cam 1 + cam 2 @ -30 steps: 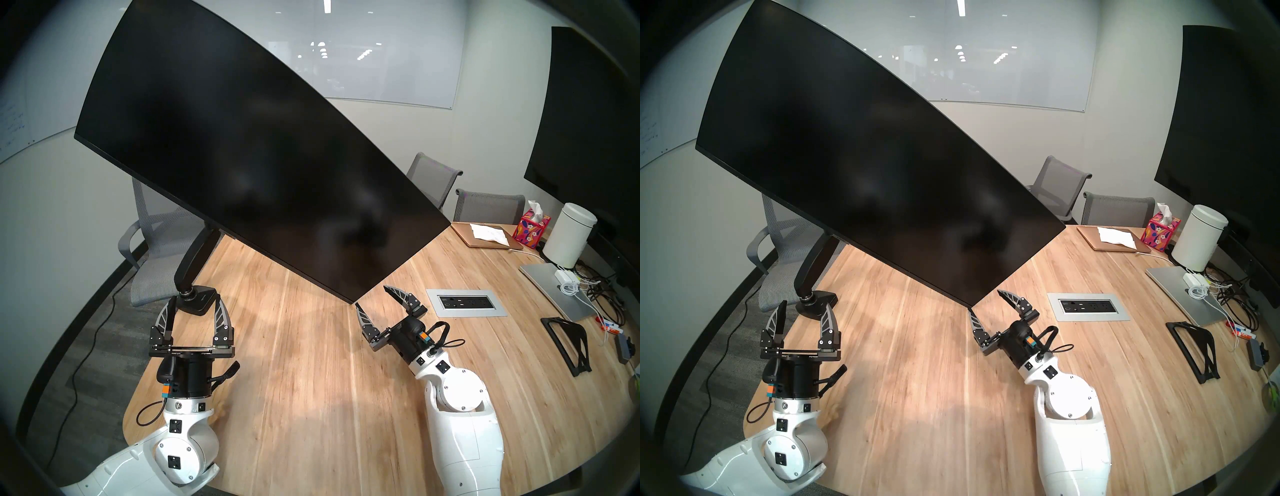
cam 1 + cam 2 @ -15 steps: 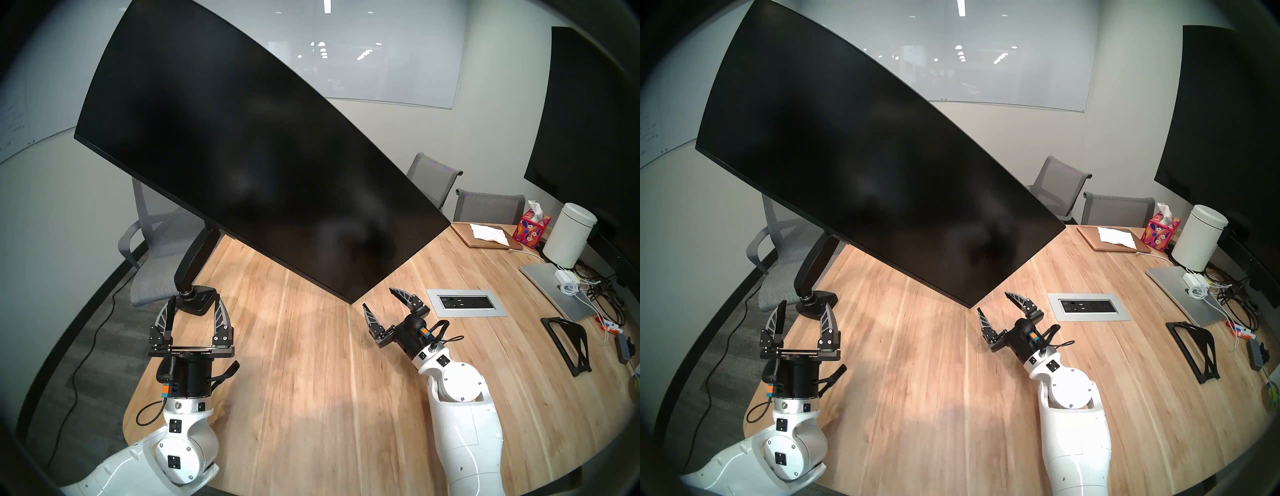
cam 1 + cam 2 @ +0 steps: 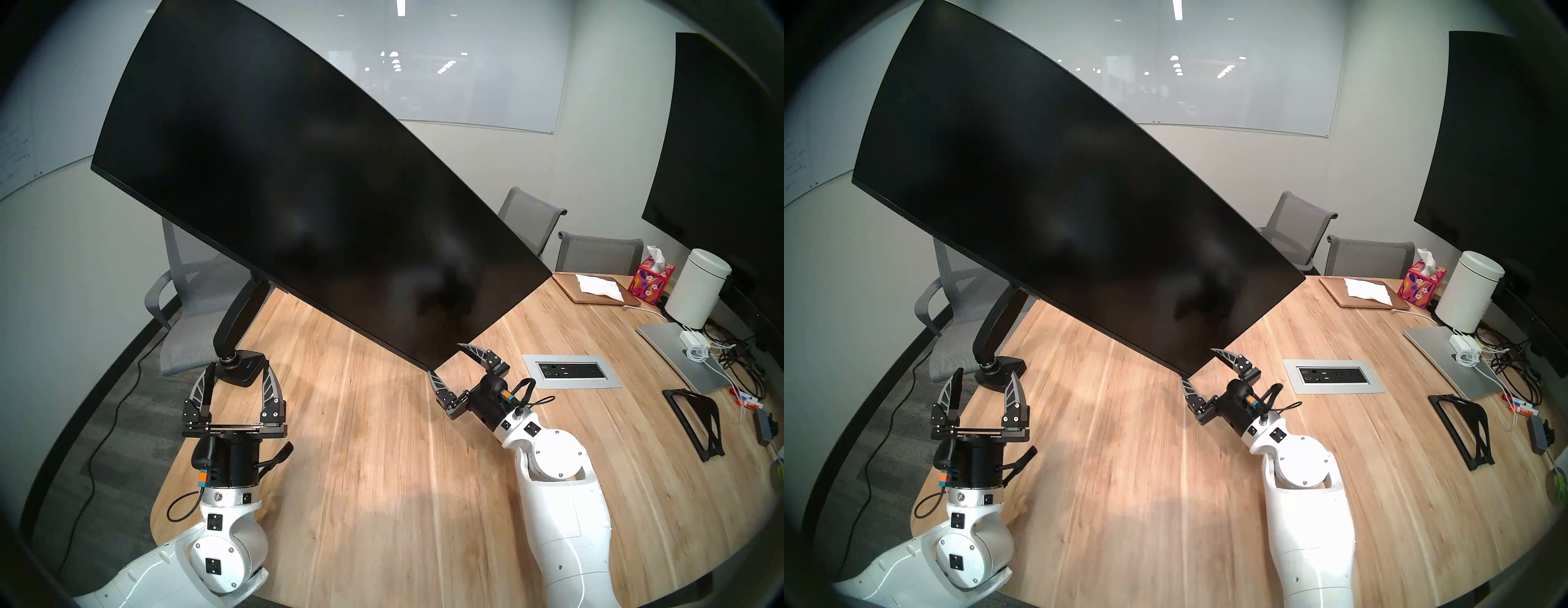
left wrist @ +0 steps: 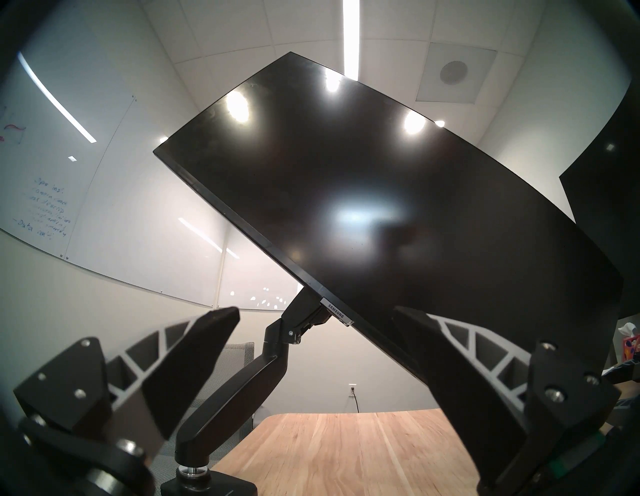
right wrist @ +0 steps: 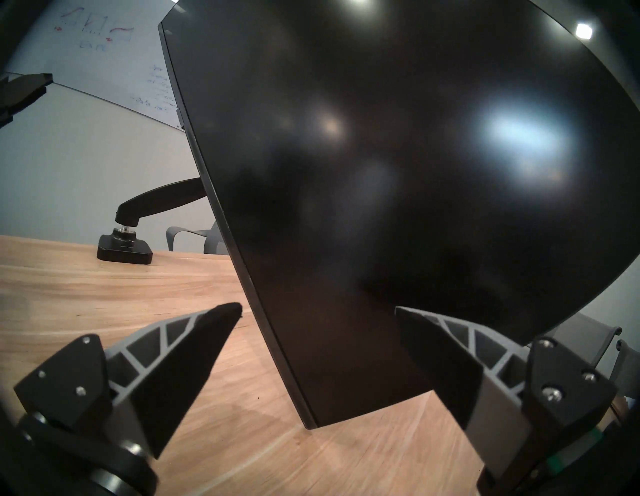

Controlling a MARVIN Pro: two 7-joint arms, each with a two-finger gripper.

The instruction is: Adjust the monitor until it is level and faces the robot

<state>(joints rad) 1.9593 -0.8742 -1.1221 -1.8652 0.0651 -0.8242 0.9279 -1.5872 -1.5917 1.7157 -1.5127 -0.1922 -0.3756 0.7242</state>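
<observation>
The monitor [image 3: 318, 191] [image 3: 1059, 204] is a wide curved black screen on a black jointed arm [image 3: 237, 322] with a small base [image 3: 244, 367]. It is tilted steeply, left end high and right end low over the wooden table [image 3: 382, 467]. My right gripper [image 3: 446, 360] [image 3: 1199, 366] is open, and the monitor's low right corner sits between its fingers. The right wrist view shows that corner of the monitor [image 5: 381, 156] inside the gap of the right gripper [image 5: 317, 308]. My left gripper [image 3: 239, 373] [image 4: 316, 309] hangs open and empty just in front of the base.
A power socket panel [image 3: 570, 371] is set in the table right of my right gripper. Further right lie a closed laptop [image 3: 679, 356], a white canister [image 3: 700, 293], a tissue box [image 3: 653, 280], cables and a black stand [image 3: 695, 420]. Grey chairs [image 3: 191, 297] and a wall screen [image 3: 729, 148] surround the table.
My right gripper drew back to the right half a second ago, then came forward and left, so the monitor's low corner now sits deeper between its fingers. Monitor and left arm have not moved.
</observation>
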